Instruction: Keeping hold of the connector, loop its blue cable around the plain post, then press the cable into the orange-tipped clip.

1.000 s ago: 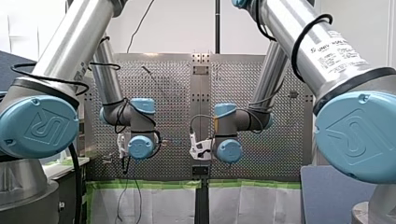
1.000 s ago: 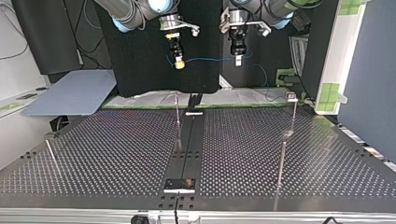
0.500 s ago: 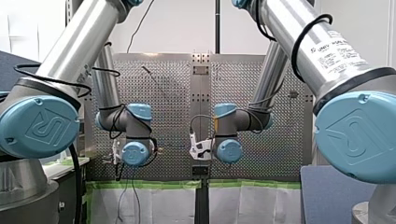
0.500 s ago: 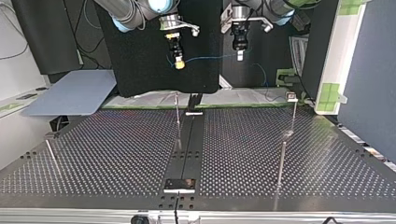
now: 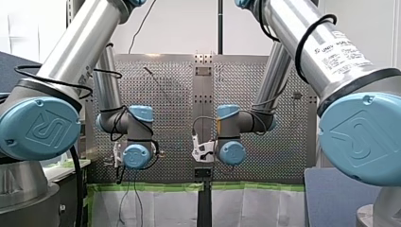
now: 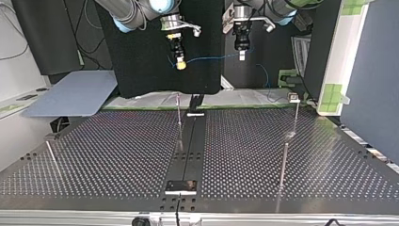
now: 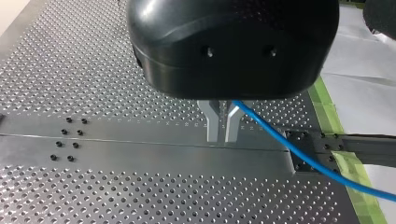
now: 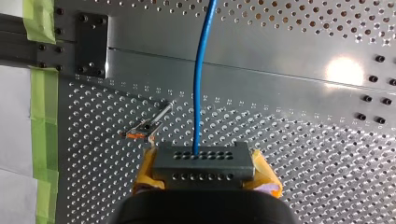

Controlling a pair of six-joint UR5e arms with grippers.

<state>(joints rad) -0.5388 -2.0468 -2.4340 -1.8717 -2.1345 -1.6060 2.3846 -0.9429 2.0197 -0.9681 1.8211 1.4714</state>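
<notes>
- Right gripper (image 8: 205, 173) clamps the connector (image 8: 204, 161) between yellow pads.
- Left gripper (image 7: 222, 136) pinches the cable (image 7: 299, 151) between metal fingers.
- Cable spans both, above the table (image 6: 117, 155); the clip (image 8: 142, 129) stands below, beside the connector.

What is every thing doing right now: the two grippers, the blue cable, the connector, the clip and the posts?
my right gripper: shut on the connector.
connector: clamped, with the cable coming out of it.
my left gripper: shut on the blue cable.
blue cable: strung in the air between both grippers.
orange-tipped clip: empty, no cable in it.
posts: standing, no cable around them.
</notes>
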